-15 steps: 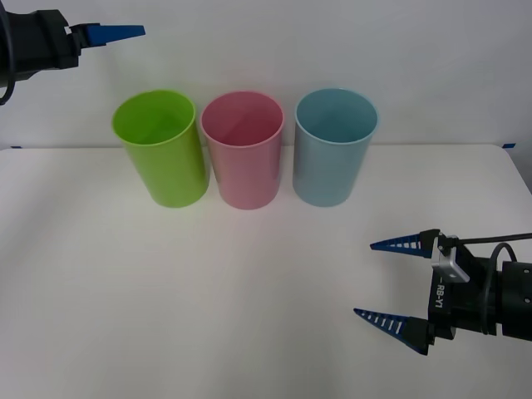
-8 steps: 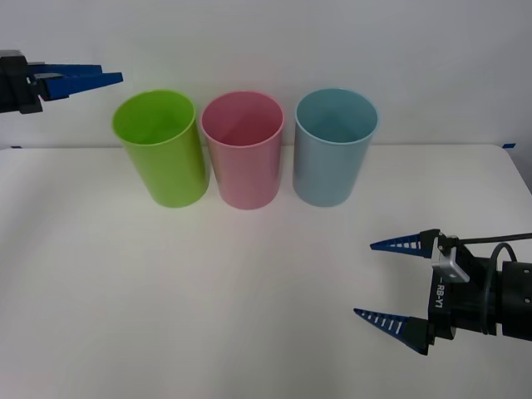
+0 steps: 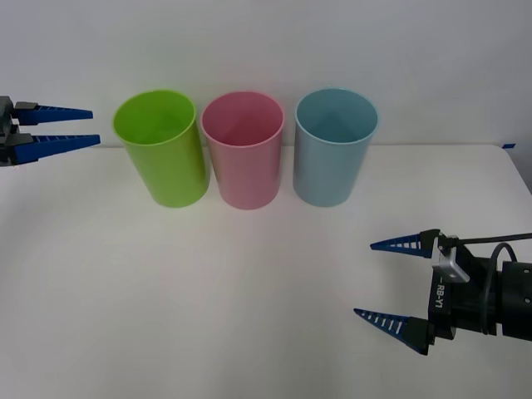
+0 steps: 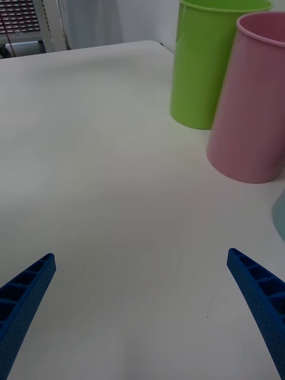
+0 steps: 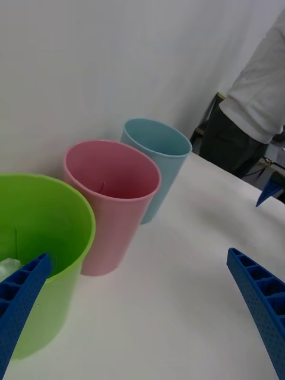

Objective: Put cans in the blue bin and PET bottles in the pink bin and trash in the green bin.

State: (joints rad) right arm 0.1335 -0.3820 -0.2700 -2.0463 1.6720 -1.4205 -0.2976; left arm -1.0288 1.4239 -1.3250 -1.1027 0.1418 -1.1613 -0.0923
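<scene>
Trash (image 5: 8,267) lies inside the green bin (image 3: 162,148), a whitish, translucent, wrinkled scrap of thin wrap glimpsed low against the bin's inner wall in the left wrist view, partly hidden by a blue finger. The left gripper (image 3: 65,126) hangs above the table's far left edge, just beside the green bin's rim and apart from it, its ribbed blue fingers spread with nothing between them. The right gripper (image 3: 397,283) hovers over the table's near right corner, fingers wide apart and empty, pointing across the white table (image 3: 208,291). Along the far edge the three tall cup-shaped bins stand upright in a row: lime green nearest the left edge, the pink bin (image 3: 243,150) touching or nearly touching it, and the blue bin (image 3: 334,146) just beside the pink one.
</scene>
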